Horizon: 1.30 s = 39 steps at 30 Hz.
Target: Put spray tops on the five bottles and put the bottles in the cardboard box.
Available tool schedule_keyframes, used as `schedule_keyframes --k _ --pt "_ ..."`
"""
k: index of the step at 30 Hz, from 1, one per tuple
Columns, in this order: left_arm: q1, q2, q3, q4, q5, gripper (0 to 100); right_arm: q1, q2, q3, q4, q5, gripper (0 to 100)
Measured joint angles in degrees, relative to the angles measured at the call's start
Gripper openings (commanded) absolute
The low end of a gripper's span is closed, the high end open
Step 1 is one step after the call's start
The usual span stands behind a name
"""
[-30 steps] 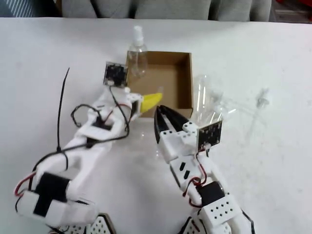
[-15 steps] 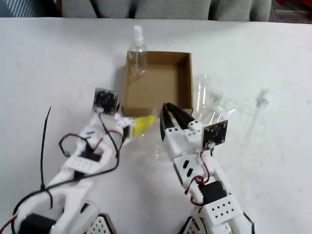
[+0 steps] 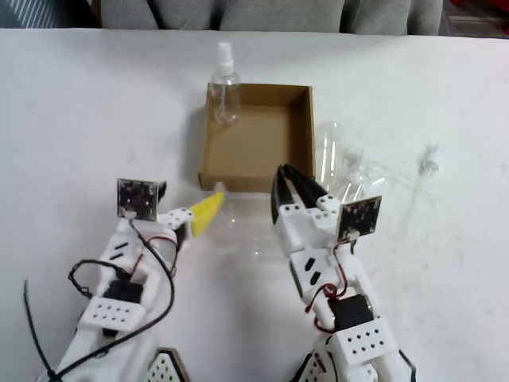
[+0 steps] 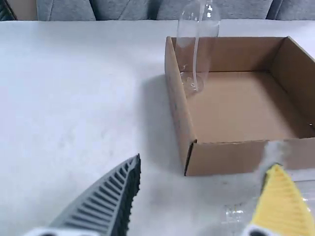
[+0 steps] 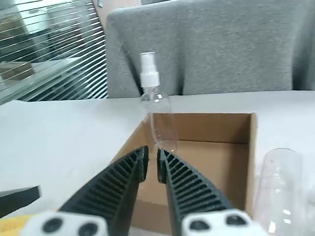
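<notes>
Ahead, capped bottle [image 3: 225, 87] upright in box [image 3: 258, 147] corner, beyond jaws: left jaws apart, right jaws together.

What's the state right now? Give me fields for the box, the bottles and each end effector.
box: open-topped, just ahead of both arms
capped bottle: upright in the box's far left corner
loose bottles: clear, lying outside the box on its right; count unclear
left end effector: open, empty, near the box's front left corner
right end effector: shut, empty, at the box's front wall
</notes>
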Motion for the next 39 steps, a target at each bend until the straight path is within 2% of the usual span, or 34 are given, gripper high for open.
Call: schedule_keyframes --k 4,8,14,17,20,26,33,39 --pt "-0.44 -5.89 0.44 4.84 0.0 1 4.22 -0.09 0.97 0.0 0.0 2.1" --pt "-0.62 -9.76 0.53 9.41 -3.69 6 8.7 -0.09 2.55 0.0 0.0 1.8" --pt "-0.44 -10.9 0.53 22.07 -12.75 6 17.67 0.0 2.81 0.0 0.0 1.7" --pt "-0.44 -10.9 0.53 26.29 -14.95 6 20.22 0.0 2.81 2.11 0.0 1.8" --pt "-0.44 -10.9 0.53 26.73 -15.47 6 20.31 0.0 1.85 9.49 1.41 1.7" --pt "-0.44 -11.16 0.53 27.16 -15.47 6 19.69 0.0 -7.21 34.9 6.33 1.7" --pt "-0.44 -11.25 0.53 28.75 -15.82 6 19.6 0.0 -8.7 38.68 6.95 1.7" --pt "-0.44 -11.25 0.53 28.75 -15.82 6 14.95 0.0 -12.13 45.01 6.95 2.0"
